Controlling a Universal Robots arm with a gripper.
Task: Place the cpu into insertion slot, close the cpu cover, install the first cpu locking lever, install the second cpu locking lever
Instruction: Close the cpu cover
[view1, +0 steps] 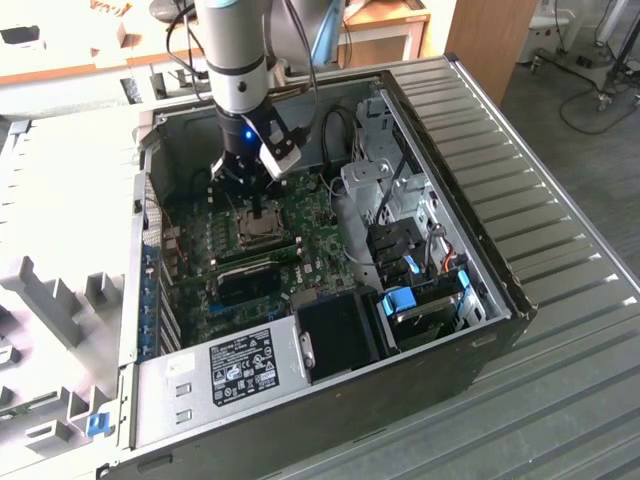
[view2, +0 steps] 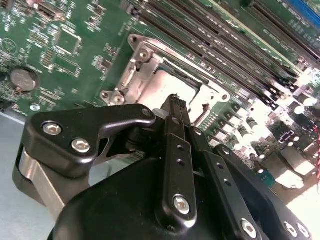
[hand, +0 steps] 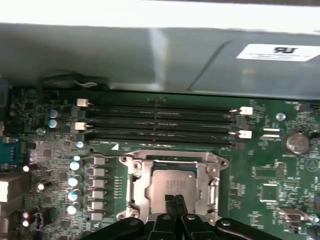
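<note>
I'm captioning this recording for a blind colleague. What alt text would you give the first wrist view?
The tool, black fingers shut, sits at the edge of the cpu, which lies in the insertion slot with the silvery cpu cover flat around it. Long memory slots run beside it on the green circuit board.

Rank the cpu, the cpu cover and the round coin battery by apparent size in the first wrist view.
Largest: cpu cover.
Then: cpu, framed inside it.
Smallest: coin battery.
</note>
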